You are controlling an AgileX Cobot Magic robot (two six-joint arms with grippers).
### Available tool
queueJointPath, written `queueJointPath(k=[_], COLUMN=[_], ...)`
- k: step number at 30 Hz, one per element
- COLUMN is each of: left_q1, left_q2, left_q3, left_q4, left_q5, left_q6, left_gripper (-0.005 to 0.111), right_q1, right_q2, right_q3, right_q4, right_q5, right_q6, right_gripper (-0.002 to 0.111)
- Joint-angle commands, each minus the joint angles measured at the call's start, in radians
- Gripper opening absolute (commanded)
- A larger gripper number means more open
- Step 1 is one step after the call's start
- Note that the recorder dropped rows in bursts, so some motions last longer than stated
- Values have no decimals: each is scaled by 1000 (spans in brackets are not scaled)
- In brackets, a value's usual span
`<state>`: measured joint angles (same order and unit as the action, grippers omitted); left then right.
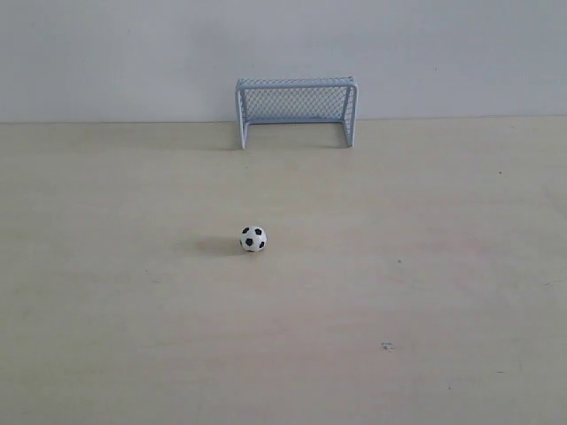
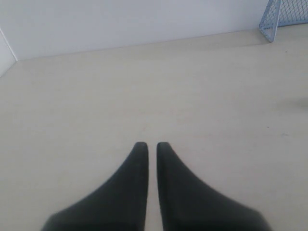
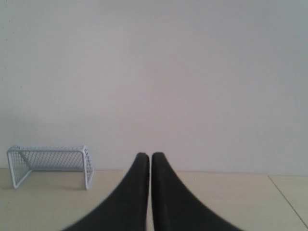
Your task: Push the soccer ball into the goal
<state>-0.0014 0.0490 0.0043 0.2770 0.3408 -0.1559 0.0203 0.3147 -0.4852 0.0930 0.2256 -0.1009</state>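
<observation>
The soccer ball (image 1: 253, 239), white with black patches, rests on the pale table near the middle of the exterior view. The goal (image 1: 296, 111), pale blue-white with a mesh net, stands at the table's back edge against the wall, straight behind the ball. Neither arm shows in the exterior view. My left gripper (image 2: 148, 145) is shut with only a thin slit between its black fingers, holding nothing; a corner of the goal (image 2: 284, 17) shows far off. My right gripper (image 3: 147, 156) is shut and empty, with the goal (image 3: 50, 165) off to one side. The ball shows in neither wrist view.
A plain white wall (image 1: 283, 44) runs behind the table (image 1: 133, 310). A few small dark specks (image 1: 387, 345) mark the tabletop at the front right. A side wall meets the table in a corner (image 2: 12, 60) in the left wrist view.
</observation>
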Motion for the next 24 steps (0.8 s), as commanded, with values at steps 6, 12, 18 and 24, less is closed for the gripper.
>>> queueJointPath(k=[6,12,18,24], left_q1=[-8,-8,-8,-8], left_q2=[5,5,5,5], left_q3=[-4,-4,-4,-4], left_q4=[0,0,0,0], left_q5=[-3,-3,-3,-3], left_q6=[-9,-9,-9,-9], left_gripper=[6,6,6,6], right_q1=[1,1,1,1], right_q2=[206,247,267,330], right_q3=[-134,-158,-158,-158], right_q4=[9,112,135,238], right_q5=[100,91,140,196], right_q6=[-31,-31,-117,-261], right_gripper=[0,0,0,0])
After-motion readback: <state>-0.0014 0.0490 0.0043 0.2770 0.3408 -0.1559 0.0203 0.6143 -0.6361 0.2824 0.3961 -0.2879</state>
